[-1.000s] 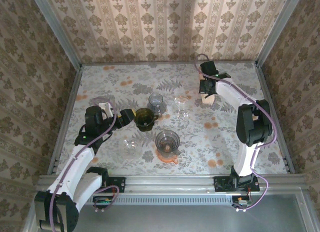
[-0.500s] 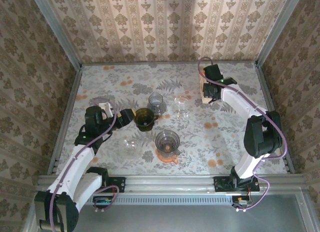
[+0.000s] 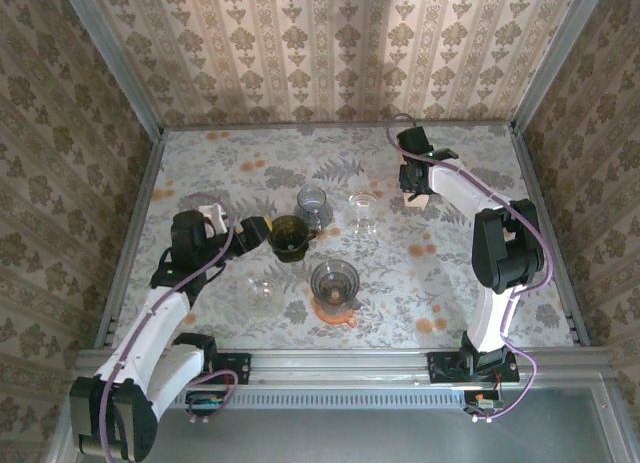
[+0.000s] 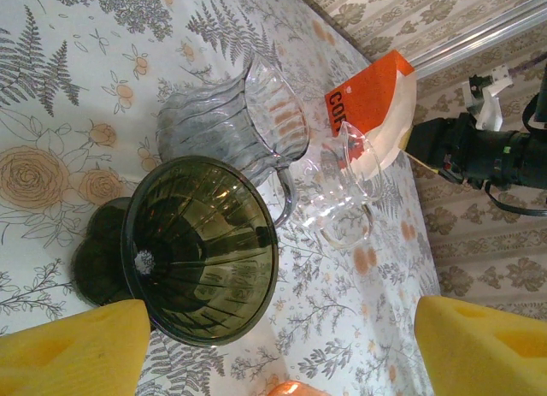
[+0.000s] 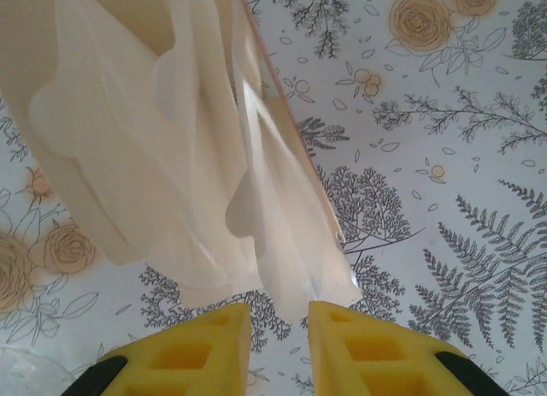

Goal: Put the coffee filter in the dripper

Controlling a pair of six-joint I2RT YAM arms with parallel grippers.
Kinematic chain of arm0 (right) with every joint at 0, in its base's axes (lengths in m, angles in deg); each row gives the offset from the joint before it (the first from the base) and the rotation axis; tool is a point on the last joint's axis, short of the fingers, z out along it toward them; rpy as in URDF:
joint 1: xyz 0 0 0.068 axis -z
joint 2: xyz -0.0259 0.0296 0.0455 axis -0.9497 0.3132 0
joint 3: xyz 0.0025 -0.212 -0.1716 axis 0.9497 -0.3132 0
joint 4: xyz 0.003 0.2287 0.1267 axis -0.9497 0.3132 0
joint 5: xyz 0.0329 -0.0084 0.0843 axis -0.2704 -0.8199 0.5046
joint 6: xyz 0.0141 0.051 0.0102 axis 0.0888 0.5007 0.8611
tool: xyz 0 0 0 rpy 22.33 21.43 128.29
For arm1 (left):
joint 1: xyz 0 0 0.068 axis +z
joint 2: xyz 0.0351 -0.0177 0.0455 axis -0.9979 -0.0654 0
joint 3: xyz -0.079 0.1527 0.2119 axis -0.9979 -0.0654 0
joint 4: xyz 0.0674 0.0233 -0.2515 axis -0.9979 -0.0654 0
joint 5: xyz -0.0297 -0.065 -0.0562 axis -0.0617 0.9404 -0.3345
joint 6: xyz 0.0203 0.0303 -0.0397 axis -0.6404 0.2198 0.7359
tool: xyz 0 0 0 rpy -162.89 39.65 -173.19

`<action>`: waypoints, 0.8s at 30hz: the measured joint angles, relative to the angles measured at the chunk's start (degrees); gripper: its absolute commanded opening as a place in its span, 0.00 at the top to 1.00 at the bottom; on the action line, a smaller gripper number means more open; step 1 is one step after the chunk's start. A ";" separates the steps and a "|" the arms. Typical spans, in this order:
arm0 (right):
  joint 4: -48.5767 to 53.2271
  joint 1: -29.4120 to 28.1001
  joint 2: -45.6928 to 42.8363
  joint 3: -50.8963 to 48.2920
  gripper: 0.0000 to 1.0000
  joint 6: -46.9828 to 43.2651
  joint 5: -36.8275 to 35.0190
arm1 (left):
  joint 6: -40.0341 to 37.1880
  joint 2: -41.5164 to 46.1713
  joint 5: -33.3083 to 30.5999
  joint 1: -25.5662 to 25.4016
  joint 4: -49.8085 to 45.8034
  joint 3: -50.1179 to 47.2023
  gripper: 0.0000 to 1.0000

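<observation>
At the right fingers (image 5: 188, 353): yellow, parted by a narrow slit, a bit of paper and flowered table (image 5: 444, 156) seen through it. Just ahead of the tips, a sheaf of coffee filters (image 5: 162, 148): thin cream paper, half see-through, edges rounded and wavy, layers fanned loosely apart, lowest corner showing between the tips; touching or not, impossible to tell. From above, sheaf lying far to the right of the dark green dripper (image 3: 290, 238) and farther back. Behind those fingers, the right arm (image 3: 458, 188): forearm stretched away from its base, wrist tipped down over the paper, elbow raised, well right of the dripper.

At the left fingers (image 4: 77, 349): spread wide, one tip overlapping the dripper's foot in the wrist view, the other well off to its far side, not closed on it. Dripper upright on the table, ribbed cone, mouth toward the wrist camera. Just behind the dripper, a grey ribbed cone (image 4: 231, 122); beyond that, a clear glass one (image 4: 346, 191); beyond again, an orange-and-white pack (image 4: 367, 101). Behind the fingers, the left arm (image 3: 155, 318): low, reaching in from the dripper's left, elbow bent.
</observation>
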 measured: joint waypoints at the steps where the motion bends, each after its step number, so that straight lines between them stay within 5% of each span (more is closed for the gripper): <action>1: 0.02 0.00 0.11 0.17 0.74 0.04 -0.26 | 0.00 0.00 0.02 0.00 0.00 0.00 0.17; 12: 0.04 0.00 3.61 4.04 0.77 0.37 -2.25 | -0.02 0.00 0.22 0.35 0.17 0.00 0.17; 24: 0.04 0.00 4.98 4.68 0.99 -0.04 -3.21 | 0.00 0.00 0.22 0.37 0.17 0.00 0.17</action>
